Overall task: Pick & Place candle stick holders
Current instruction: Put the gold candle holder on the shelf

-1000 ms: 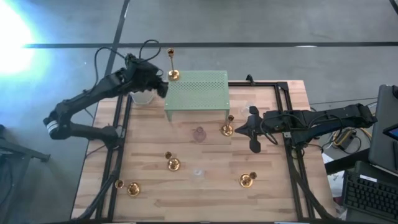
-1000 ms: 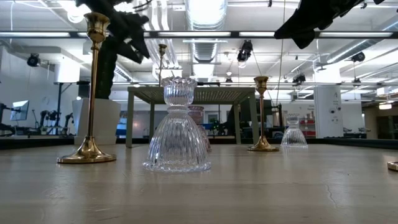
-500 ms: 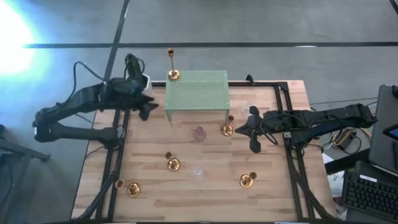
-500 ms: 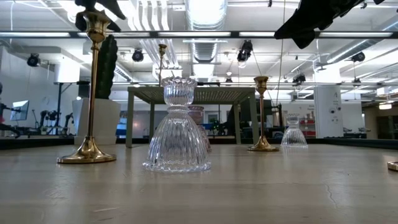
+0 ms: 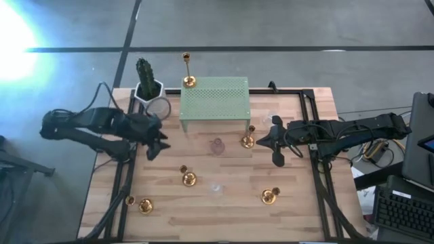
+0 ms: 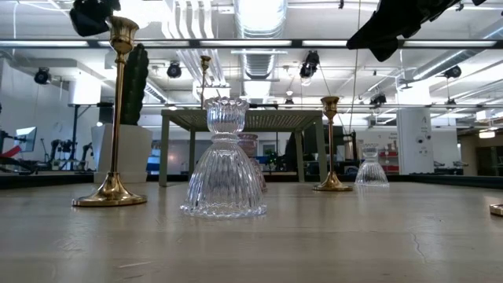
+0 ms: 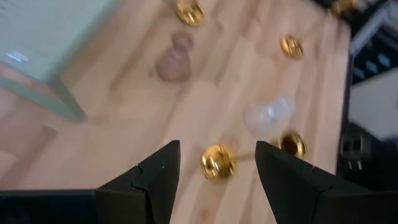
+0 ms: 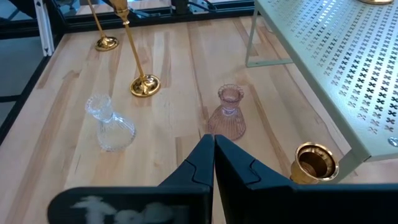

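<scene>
Left hand moved off perforated stand, fingers apart

Tall gold holder stands on green stand; left gripper left of stand, right gripper right of it, over counter.

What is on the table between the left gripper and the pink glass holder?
Nothing: the high view shows bare wood between the left gripper and the pink glass holder.
</scene>
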`<state>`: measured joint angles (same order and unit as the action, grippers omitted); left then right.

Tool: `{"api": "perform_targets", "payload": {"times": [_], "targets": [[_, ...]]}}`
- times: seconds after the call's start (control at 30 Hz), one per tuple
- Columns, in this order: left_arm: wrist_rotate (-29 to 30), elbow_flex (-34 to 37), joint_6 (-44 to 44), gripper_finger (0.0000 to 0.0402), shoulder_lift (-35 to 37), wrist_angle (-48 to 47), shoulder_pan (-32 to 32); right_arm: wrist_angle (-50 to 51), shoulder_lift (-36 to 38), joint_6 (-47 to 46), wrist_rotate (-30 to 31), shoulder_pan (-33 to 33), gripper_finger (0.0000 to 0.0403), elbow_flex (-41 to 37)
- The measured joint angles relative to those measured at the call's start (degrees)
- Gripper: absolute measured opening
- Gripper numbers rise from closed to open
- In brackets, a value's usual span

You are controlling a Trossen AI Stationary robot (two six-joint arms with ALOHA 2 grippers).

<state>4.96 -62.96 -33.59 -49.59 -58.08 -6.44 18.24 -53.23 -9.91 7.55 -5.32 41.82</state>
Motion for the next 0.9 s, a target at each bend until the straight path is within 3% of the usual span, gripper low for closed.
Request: {"api": "perform_targets", "payload": {"times": [0.4, 0.9], "targets": [[-1.20, 12.17, -5.95, 0.0213, -0.66, 4.38, -11.04, -0.02, 0.37, 0.04, 0.00, -0.02, 0.0008, 0.00], [-4.43, 33.97, -2.42, 0.0213, -2.70, 41.51, -12.22, -0.12, 0.35, 0.01, 0.04, 0.00, 0.0008, 0.00]]}}
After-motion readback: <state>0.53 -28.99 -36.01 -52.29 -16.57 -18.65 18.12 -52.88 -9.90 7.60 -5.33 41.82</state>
